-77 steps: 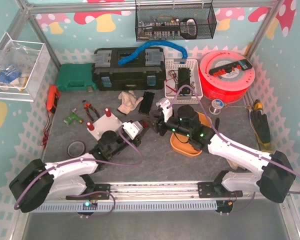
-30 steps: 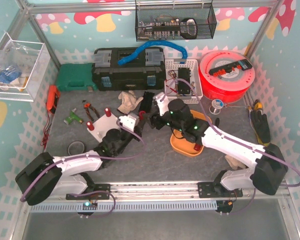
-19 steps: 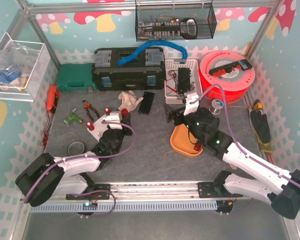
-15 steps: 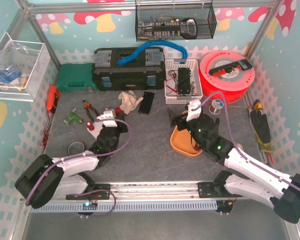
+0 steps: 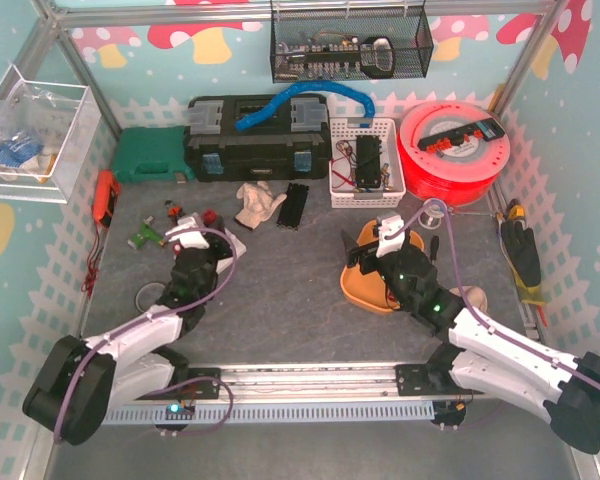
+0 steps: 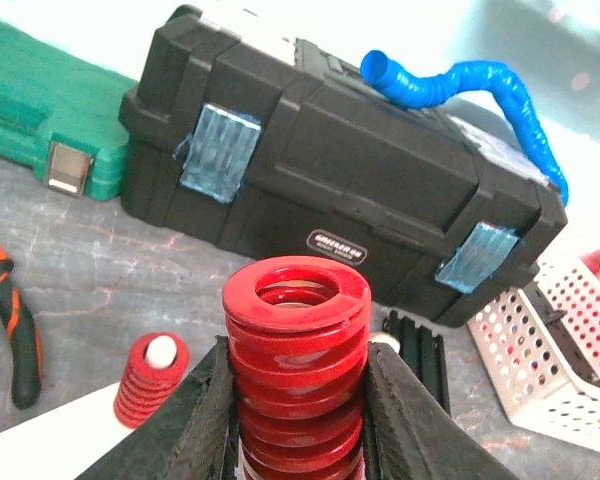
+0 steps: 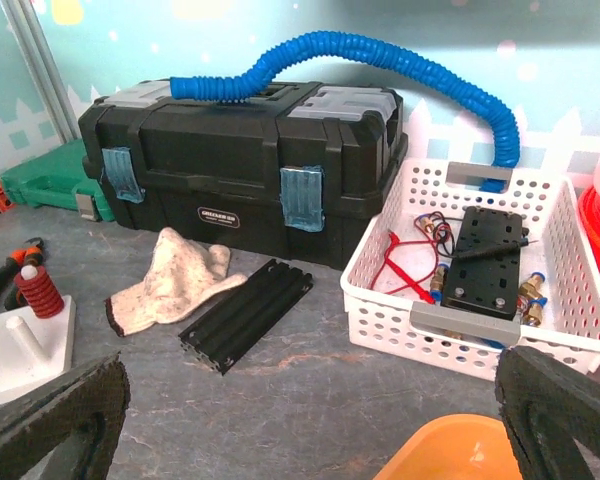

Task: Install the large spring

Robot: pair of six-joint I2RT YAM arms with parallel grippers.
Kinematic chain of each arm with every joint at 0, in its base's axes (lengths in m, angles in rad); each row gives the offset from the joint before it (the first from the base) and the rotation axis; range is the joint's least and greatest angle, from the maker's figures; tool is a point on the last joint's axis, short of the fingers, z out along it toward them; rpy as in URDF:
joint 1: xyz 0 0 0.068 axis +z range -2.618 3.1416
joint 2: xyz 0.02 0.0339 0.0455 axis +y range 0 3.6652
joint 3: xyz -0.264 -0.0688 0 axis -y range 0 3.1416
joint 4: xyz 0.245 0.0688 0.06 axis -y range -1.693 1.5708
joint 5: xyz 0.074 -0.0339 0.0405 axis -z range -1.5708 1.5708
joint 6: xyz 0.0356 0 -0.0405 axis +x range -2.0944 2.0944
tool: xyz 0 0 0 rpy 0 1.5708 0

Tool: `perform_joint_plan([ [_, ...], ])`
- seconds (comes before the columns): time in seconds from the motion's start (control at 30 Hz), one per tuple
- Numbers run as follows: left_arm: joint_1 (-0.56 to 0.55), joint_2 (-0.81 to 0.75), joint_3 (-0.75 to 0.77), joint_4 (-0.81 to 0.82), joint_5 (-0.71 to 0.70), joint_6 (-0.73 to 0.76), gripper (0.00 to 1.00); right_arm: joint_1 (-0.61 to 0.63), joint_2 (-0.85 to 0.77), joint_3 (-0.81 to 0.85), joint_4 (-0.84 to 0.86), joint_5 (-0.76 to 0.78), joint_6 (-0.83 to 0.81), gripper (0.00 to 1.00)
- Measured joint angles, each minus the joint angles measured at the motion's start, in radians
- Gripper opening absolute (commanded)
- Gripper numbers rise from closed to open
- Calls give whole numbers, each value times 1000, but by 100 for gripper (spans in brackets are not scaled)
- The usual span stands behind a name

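Insertion step: your left gripper (image 6: 298, 395) clamps the large red spring (image 6: 296, 305) over the white base (image 6: 40, 452) near the bench's left edge, right gripper (image 7: 305, 420) spread empty; next, lower it onto the bare peg (image 7: 20, 338).

Only real lettering: a small badge (image 6: 325, 243) on the front of the black toolbox (image 6: 400, 180), set between the two blue latches (image 6: 220, 152) and a bit lower. Short line of white caps on black. Both wrist views catch it, but neither is sharp enough, so I can't read the brand with confidence. In the top view, the black strip (image 5: 462, 136) lying on the red spool (image 5: 450, 165) carries light marks, too small to read. The blue-printed packet (image 5: 15, 152) in the clear wall box (image 5: 40, 100) is unreadable too.
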Motion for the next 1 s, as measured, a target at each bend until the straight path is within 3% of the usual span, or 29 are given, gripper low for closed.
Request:
perform_joint_plan([
  [0.4,69,170,-16,32,179,-33,0,-2,-43,-9,27,-8,-7,99],
  [1.0,69,279,8,128,195,-15,0,-7,-77,-20,31,-7,-22,99],
])
